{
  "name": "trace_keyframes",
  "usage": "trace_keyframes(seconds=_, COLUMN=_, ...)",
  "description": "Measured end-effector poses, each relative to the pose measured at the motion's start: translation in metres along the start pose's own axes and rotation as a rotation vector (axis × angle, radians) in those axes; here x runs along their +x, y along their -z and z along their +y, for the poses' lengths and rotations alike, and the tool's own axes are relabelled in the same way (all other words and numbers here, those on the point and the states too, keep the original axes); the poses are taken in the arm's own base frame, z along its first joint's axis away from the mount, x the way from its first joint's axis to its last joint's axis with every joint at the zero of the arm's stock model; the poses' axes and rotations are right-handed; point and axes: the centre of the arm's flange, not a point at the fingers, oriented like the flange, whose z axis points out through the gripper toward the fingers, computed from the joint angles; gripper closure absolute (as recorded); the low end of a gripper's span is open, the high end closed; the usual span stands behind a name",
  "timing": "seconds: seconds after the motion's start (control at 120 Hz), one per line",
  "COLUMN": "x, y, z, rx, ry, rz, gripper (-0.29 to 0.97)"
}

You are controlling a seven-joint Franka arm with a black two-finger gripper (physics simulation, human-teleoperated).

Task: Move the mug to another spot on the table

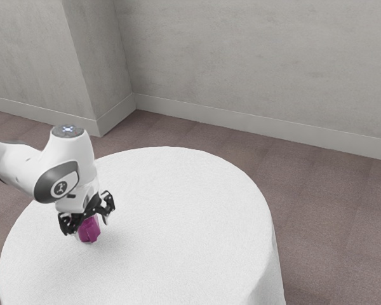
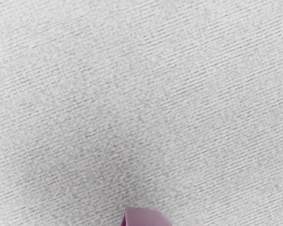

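A small magenta mug (image 1: 89, 231) is under my hand at the exterior view's left part of the round table (image 1: 197, 216). My black gripper (image 1: 87, 222) reaches down from above, open around the mug, with a finger on either side of its upper part. The mug's base is at or just above the white cloth; I cannot tell whether it touches. In the wrist view a piece of the mug (image 2: 144, 217) shows right under the hand, with the white cloth (image 2: 141, 94) beyond it and a soft shadow on the cloth.
The white tablecloth covers the whole round table and hangs over its edge (image 1: 276, 254) on the exterior view's right. Brown floor (image 1: 330, 190) surrounds the table, and grey walls (image 1: 254, 57) stand behind it.
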Motion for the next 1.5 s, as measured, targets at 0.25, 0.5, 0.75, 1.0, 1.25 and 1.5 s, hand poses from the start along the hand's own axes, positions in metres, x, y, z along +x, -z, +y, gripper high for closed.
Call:
trace_keyframes(seconds=0.25, x=0.002, y=-0.01, z=0.001, rx=-0.009, ry=-0.021, rz=-0.014, gripper=0.07)
trace_keyframes(seconds=0.5, x=0.005, y=-0.012, z=-0.005, rx=0.015, ry=-0.075, rz=-0.055, gripper=0.42)
trace_keyframes(seconds=0.75, x=0.0, y=0.02, z=-0.009, rx=0.09, ry=-0.08, rz=-0.106, gripper=0.58)
trace_keyframes(seconds=1.0, x=0.017, y=0.053, z=-0.025, rx=0.203, ry=-0.128, rz=-0.154, gripper=0.66)
trace_keyframes(seconds=1.25, x=0.047, y=0.053, z=-0.051, rx=0.29, ry=-0.223, rz=-0.165, gripper=0.74)
trace_keyframes(seconds=1.5, x=0.068, y=0.042, z=-0.083, rx=0.353, ry=-0.325, rz=-0.177, gripper=0.79)
